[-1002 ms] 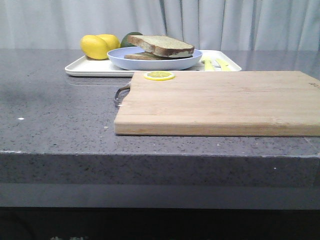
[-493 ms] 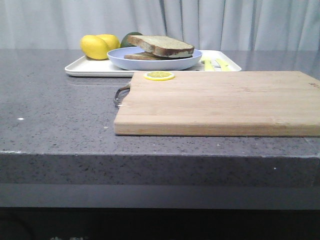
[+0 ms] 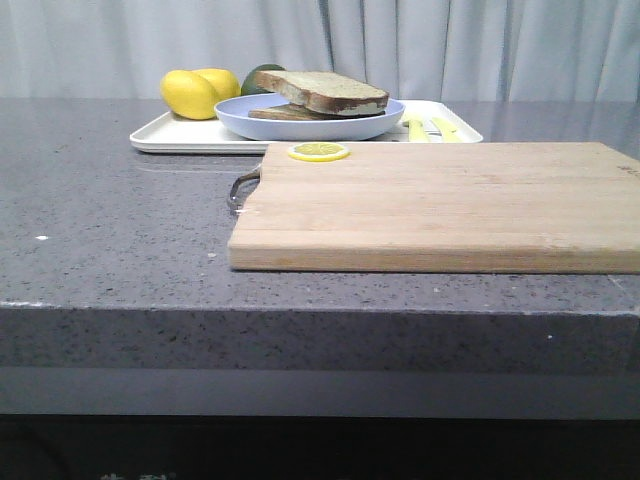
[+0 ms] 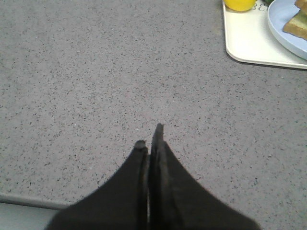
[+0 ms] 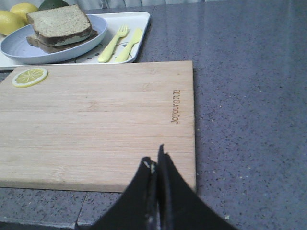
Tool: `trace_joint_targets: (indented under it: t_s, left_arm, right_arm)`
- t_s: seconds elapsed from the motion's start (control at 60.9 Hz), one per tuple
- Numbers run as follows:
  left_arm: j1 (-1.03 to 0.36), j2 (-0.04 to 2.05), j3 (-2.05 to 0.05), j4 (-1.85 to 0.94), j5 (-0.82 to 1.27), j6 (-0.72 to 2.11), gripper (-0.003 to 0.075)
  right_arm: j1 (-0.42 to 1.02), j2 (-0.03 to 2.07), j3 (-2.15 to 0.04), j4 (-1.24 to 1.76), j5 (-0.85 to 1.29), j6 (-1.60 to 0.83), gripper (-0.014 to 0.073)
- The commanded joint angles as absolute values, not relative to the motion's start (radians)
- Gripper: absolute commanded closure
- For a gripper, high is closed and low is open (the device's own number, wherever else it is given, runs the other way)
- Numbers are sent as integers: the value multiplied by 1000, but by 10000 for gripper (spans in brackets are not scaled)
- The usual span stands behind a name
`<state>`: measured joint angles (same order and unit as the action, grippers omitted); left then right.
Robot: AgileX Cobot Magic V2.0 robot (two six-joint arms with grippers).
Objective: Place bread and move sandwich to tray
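The sandwich (image 3: pixel 320 95) lies on a round pale-blue plate (image 3: pixel 300 125), which stands on the white tray (image 3: pixel 170 135) at the back of the counter. Its top is the plain pale greenish-tan bread slice (image 5: pixel 60 21) with brown crust, lying on a lower slice; the egg is hidden between them. My left gripper (image 4: pixel 149 136) is shut and empty over bare grey counter, well short of the tray's corner (image 4: pixel 244 43). My right gripper (image 5: pixel 154 155) is shut and empty over the near edge of the wooden board (image 5: pixel 96 120). Neither gripper shows in the front view.
A large wooden board (image 3: pixel 440 200) with a metal handle lies in front of the tray, a lemon slice (image 3: pixel 319 151) on its far left corner. Two lemons (image 3: pixel 195 92) and a dark avocado (image 3: pixel 258 75) share the tray, with a yellow fork (image 5: pixel 112 43) and knife (image 5: pixel 128 45).
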<state>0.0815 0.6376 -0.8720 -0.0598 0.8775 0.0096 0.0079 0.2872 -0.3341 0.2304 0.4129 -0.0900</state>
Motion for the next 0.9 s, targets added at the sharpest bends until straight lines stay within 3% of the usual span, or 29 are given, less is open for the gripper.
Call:
trace_joint_targets:
  t_s: [0.0, 0.46, 0.887]
  left_arm:
    - [81, 573, -865, -80, 801, 0, 741]
    - [81, 305, -711, -89, 708, -54, 741]
    - [81, 293, -697, -104, 664, -54, 741]
  right_arm:
    - [3, 294, -361, 239, 338, -95, 652]
    - [3, 294, -361, 239, 338, -95, 652]
    - [3, 294, -361, 239, 338, -95, 652]
